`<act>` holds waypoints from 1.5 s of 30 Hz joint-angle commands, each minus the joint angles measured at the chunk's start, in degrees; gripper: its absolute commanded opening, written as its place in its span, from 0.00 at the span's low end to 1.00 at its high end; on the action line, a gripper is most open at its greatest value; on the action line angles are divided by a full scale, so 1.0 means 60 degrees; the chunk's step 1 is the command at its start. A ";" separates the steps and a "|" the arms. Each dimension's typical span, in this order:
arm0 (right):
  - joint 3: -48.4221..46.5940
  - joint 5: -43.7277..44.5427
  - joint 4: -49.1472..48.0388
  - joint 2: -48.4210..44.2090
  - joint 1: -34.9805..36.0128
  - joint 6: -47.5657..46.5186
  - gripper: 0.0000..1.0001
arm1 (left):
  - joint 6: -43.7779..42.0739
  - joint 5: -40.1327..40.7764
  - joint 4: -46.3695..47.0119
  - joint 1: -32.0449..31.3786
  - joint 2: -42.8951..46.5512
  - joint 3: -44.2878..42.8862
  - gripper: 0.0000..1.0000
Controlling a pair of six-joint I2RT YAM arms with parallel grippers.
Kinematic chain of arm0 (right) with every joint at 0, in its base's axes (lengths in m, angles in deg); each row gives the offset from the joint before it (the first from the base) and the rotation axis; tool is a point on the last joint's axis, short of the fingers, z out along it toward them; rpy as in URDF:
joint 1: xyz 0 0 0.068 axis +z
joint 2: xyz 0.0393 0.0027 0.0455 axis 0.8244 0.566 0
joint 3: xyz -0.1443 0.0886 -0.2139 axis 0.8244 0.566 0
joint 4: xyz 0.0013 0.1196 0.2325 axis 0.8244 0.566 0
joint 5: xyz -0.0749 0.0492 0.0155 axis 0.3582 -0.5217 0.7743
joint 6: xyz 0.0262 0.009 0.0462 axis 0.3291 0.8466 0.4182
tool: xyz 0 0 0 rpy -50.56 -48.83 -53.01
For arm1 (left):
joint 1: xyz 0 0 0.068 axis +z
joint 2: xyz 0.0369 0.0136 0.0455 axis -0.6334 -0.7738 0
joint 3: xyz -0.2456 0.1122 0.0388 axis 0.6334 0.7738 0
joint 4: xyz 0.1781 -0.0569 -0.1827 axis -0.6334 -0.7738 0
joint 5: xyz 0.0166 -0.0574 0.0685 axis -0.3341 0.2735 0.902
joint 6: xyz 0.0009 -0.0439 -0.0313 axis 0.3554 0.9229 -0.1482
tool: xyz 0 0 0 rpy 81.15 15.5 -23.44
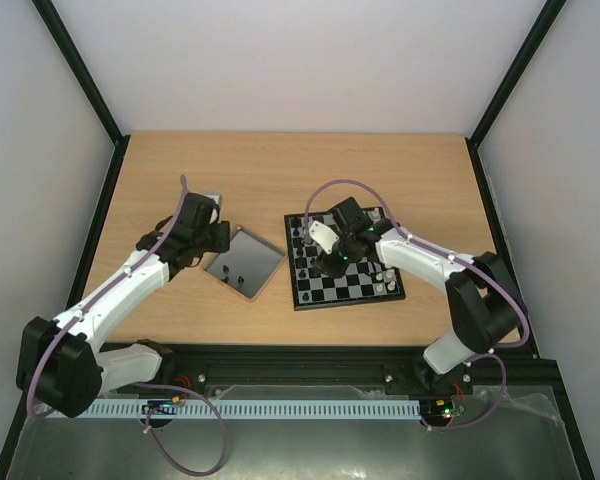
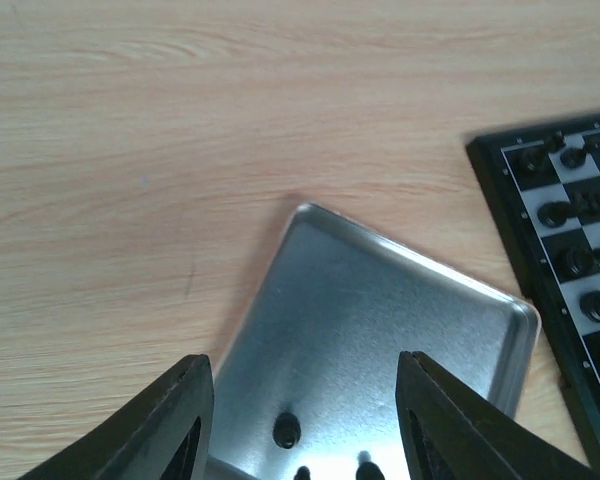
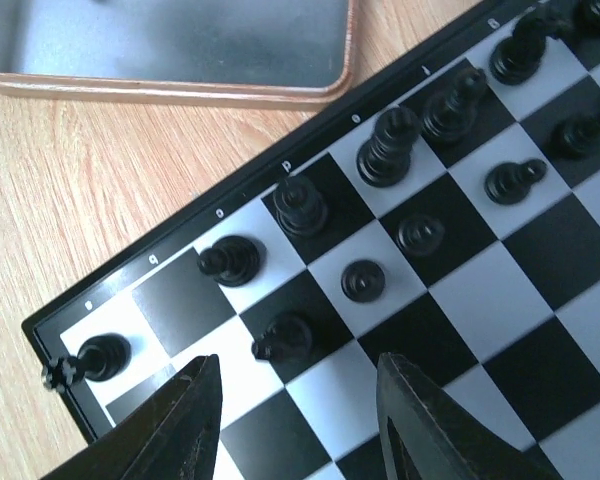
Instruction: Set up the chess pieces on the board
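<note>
The chessboard (image 1: 355, 290) lies right of centre on the table, also in the right wrist view (image 3: 500, 290) and at the right edge of the left wrist view (image 2: 540, 215). Several black pieces (image 3: 300, 205) stand along its left side, and white pieces (image 1: 385, 282) near its right side. One black piece (image 3: 283, 338) lies between my right gripper's (image 3: 295, 420) open, empty fingers, just above the board. My left gripper (image 2: 305, 425) is open and empty over the grey tray (image 2: 420, 300), where a black piece (image 2: 287, 431) and two more at the frame's bottom edge rest.
The grey tray (image 1: 265, 250) sits left of the board on the wooden table, its edge also in the right wrist view (image 3: 180, 85). Black frame posts and white walls enclose the table.
</note>
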 commanded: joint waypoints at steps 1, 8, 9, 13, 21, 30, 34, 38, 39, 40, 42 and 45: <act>-0.0573 0.0182 0.0709 0.0630 0.0303 0.0072 0.45 | -0.0068 0.0490 0.0539 0.0185 0.0525 0.0275 0.52; -0.1014 0.0256 0.1056 0.1250 0.0481 0.0289 0.42 | -0.0079 0.0190 0.0495 0.0186 0.0483 0.0297 0.52; -0.1073 0.0306 0.1091 0.1320 0.0513 0.0309 0.42 | -0.0079 0.0164 0.0502 0.0186 0.0476 0.0297 0.52; -0.1095 0.0419 0.1169 0.1486 0.0612 0.0383 0.40 | -0.0078 0.0139 0.0468 0.0186 0.0447 0.0313 0.52; -0.1106 0.0930 0.1139 0.1816 0.0651 0.0543 0.30 | -0.0093 0.0124 0.0463 0.0186 0.0364 0.0319 0.52; -0.0983 0.0528 0.1258 0.1446 0.0651 0.0508 0.12 | -0.0093 0.0113 0.0443 0.0186 0.0256 0.0322 0.52; -0.0917 -0.0247 0.1521 0.1093 0.0677 0.0358 0.09 | -0.0093 0.0095 0.0439 0.0186 0.0234 0.0328 0.52; -0.0764 -0.0772 0.1667 0.0863 0.0772 0.0248 0.09 | -0.0109 0.0083 0.0445 0.0187 0.0210 0.0327 0.52; -0.0722 -0.0831 0.1675 0.0835 0.0802 0.0218 0.09 | -0.0112 0.0068 0.0446 0.0186 0.0198 0.0325 0.52; -0.0708 -0.0879 0.1699 0.0840 0.0829 0.0188 0.09 | -0.0108 0.0066 0.0444 0.0186 0.0186 0.0323 0.52; -0.0696 -0.1011 0.1751 0.0872 0.0888 0.0132 0.09 | -0.0108 0.0055 0.0436 0.0186 0.0175 0.0315 0.53; -0.0725 -0.1098 0.1795 0.0971 0.1028 0.0081 0.09 | -0.0108 0.0066 0.0425 0.0186 0.0182 0.0313 0.52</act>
